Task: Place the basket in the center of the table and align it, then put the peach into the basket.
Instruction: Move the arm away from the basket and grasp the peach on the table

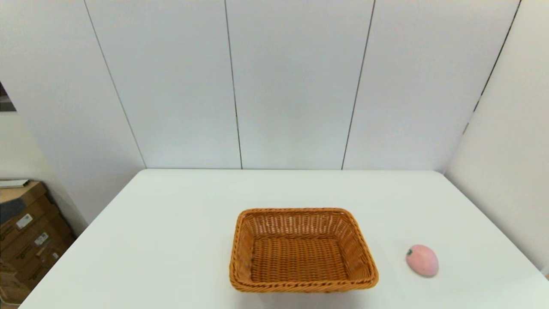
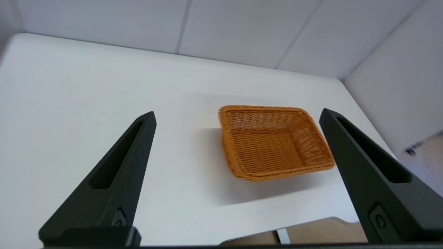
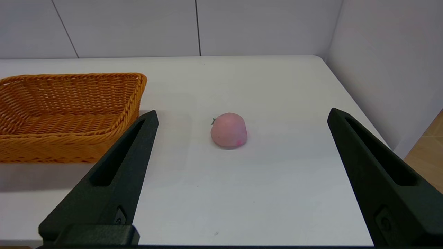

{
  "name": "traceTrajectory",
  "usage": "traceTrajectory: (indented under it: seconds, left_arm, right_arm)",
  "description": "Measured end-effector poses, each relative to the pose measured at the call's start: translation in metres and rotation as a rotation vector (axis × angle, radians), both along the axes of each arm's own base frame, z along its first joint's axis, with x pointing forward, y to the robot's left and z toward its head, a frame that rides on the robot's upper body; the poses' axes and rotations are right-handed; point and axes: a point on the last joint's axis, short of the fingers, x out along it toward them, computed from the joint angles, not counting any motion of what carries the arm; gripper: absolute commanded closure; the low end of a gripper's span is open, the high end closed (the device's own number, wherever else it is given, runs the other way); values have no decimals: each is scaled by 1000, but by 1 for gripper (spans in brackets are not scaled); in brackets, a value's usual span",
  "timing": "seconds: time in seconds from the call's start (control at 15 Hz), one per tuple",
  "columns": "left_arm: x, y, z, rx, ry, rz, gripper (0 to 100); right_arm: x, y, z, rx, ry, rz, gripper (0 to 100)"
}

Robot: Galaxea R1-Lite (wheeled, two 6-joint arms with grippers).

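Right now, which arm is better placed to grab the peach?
Right, probably. The small pale pink toy peach lies on the white table right of the orange-brown wicker basket, directly ahead of the open right gripper. The left gripper faces the basket.

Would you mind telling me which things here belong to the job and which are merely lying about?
Job:
- basket, empty
- peach, on the table to the basket's right
- left tool and right tool, both open

Lying about:
- cardboard boxes, beside the table on the floor
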Motion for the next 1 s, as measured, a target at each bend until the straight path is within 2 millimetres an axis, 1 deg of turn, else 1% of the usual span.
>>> traceTrajectory:
  seconds: [0.13, 0.2, 0.47, 0.6, 0.73, 0.93, 1.0]
  left_arm:
    - [-22, 6, -26, 19, -25, 69, 0]
    - [-32, 7, -42, 36, -30, 105, 0]
    - [-55, 7, -91, 143, -84, 199, 0]
    - [-60, 7, -117, 216, -104, 212, 0]
    - [-63, 7, -137, 250, -133, 224, 0]
    - [-54, 8, -165, 300, -182, 287, 0]
    - [-51, 8, -168, 305, -229, 301, 0]
  right_arm:
    - [0, 0, 0, 0, 0, 0, 0]
    - [0, 0, 0, 0, 0, 0, 0]
    - [0, 0, 0, 0, 0, 0, 0]
    - [0, 0, 0, 0, 0, 0, 0]
    - [0, 0, 0, 0, 0, 0, 0]
    - [0, 0, 0, -8, -2, 0, 0]
    - [-1, 0, 2, -18, -3, 3, 0]
